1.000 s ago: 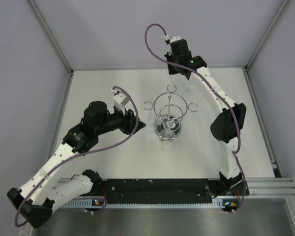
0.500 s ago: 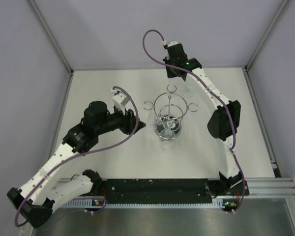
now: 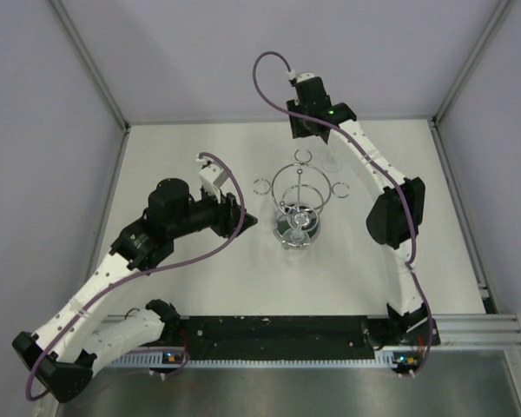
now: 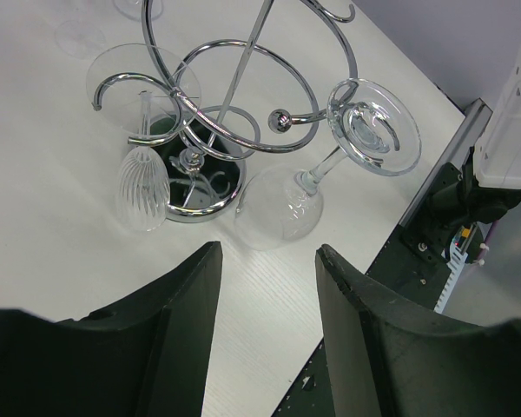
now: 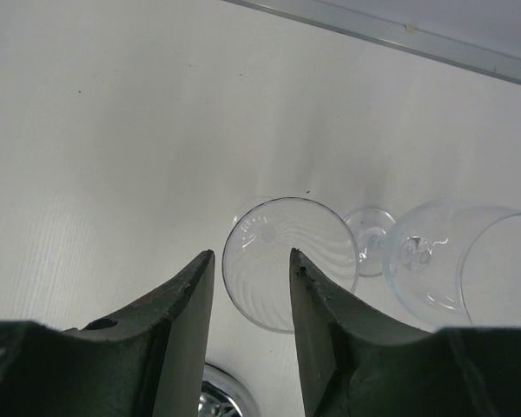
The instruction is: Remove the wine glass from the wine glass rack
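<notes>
Wine glass w/ ribbed bowl (image 4: 143,187) hung bowl-down on wine glass rack (image 3: 297,228), foot caught in a ring loop, stem approx vertical. Plain wine glass (image 4: 282,213) also on rack, foot in another loop, hung tilted, bowl low and just beside rack base. Rack upright at mid worktop (image 3: 243,278). Left tool (image 4: 267,252) near rack on its left side, raised and pointed at it, fingers wide apart, nothing held, no contact w/ glass or wire. Right tool (image 5: 250,256) beyond rack's far side, up off worktop, facing down, fingers apart, nothing gripped. Off rack, beyond its far side and under right tool: swirl-pattern glass (image 5: 291,274), seen rim-on from above, framed by the two fingers but lower and untouched. Clear glass (image 5: 451,269) near it, w/ a small round foot (image 5: 369,236) showing between the two; can't tell which glass it belongs to.
</notes>
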### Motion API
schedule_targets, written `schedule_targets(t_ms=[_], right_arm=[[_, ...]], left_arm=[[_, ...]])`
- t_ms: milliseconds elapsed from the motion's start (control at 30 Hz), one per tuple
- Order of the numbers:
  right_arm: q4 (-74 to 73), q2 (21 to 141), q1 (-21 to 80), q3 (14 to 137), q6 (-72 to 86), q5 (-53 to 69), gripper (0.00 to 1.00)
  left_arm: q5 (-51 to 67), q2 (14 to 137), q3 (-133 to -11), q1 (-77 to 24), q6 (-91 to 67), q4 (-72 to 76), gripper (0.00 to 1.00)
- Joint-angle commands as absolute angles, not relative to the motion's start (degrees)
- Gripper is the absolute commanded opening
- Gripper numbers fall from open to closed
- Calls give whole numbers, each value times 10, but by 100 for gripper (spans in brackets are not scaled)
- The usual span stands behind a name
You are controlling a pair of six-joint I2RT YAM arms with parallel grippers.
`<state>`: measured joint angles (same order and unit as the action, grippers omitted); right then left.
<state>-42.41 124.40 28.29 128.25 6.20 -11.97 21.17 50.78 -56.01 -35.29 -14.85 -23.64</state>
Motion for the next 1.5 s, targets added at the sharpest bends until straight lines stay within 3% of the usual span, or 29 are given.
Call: schedule_targets(t_ms=[0, 300, 633, 1000, 1167, 1467], right_arm=[[-400, 1229, 278, 1285, 70, -122, 43], [-387, 1169, 279, 1288, 73, -124, 54], [-385, 1108, 294, 1290, 70, -122, 58], [-339, 904, 325, 1132, 54, -125, 59], [-293, 793, 327, 1007, 67, -118, 60], [-275, 691, 327, 900, 99, -93, 60]], left_arm=[[211, 506, -558, -352, -143, -221, 53], [206, 511, -559, -351, -144, -221, 53], [139, 524, -566, -351, -163, -221, 53], [49, 591, -639, -320, -245, -246, 55], [94, 606, -650, -292, -283, -220, 55], [350, 682, -615, -184, -398, -83, 54]])
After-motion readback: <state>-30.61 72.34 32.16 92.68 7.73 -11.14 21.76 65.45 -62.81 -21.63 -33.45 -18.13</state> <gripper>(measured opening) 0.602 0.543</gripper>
